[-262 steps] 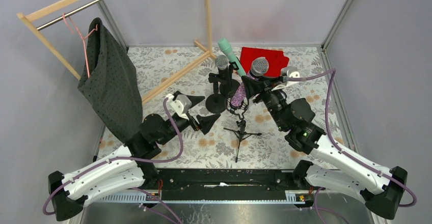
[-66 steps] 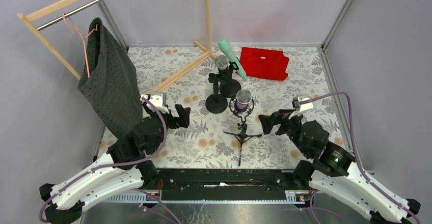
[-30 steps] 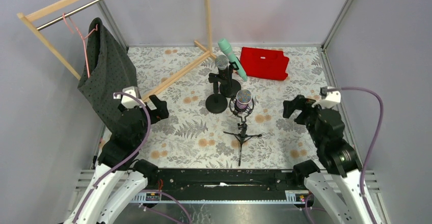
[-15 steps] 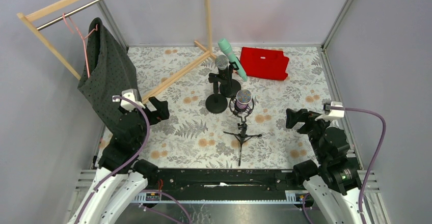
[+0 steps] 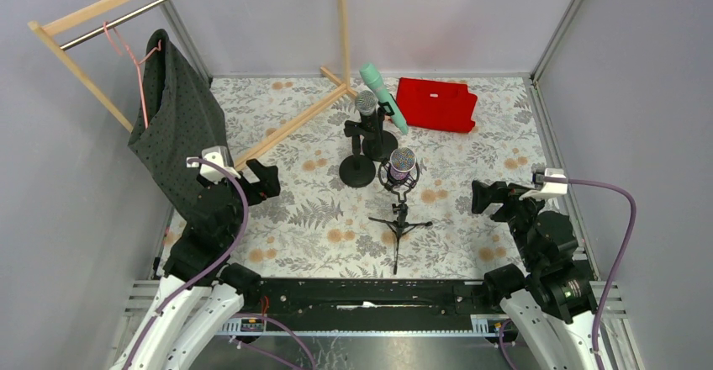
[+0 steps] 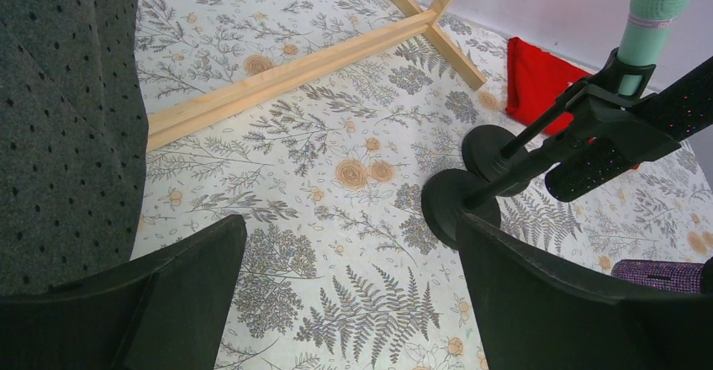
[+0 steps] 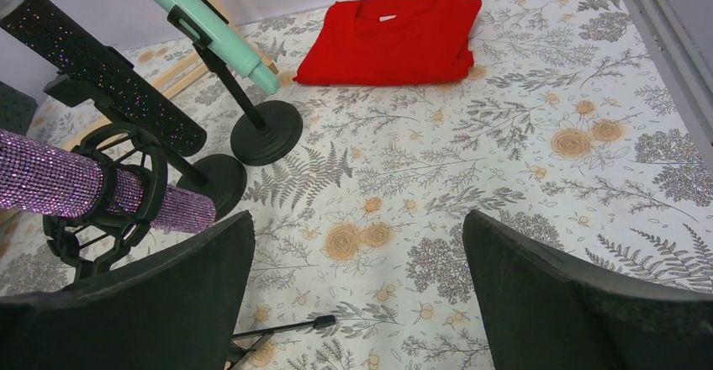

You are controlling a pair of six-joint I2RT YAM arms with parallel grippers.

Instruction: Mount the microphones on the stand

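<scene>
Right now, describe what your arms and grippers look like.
The left arm and right arm are black up top, white at the lower links. The left gripper and right gripper have broad matte-black wedge fingers. A white camera block tops each wrist, trailing a purple cable.

The worktop (image 5: pixel 319 219) has a cream cover printed with grey ferns and tan-orange blossoms. At upper centre of the overhead frame, the mint-green microphone (image 5: pixel 384 99) has a thin pinkish band. The black microphone (image 7: pixel 101 76) glints with tiny sparkles under a silver mesh head, and the purple microphone (image 7: pixel 50 181) is all glitter. The stands (image 5: pixel 357 171) are black. To the right is a plain red garment (image 5: pixel 437 103). At left are charcoal fabric (image 5: pixel 181 134) with small black dots, a pink hanger (image 5: pixel 123 45) and a pale wooden rack (image 5: pixel 290 126).
</scene>
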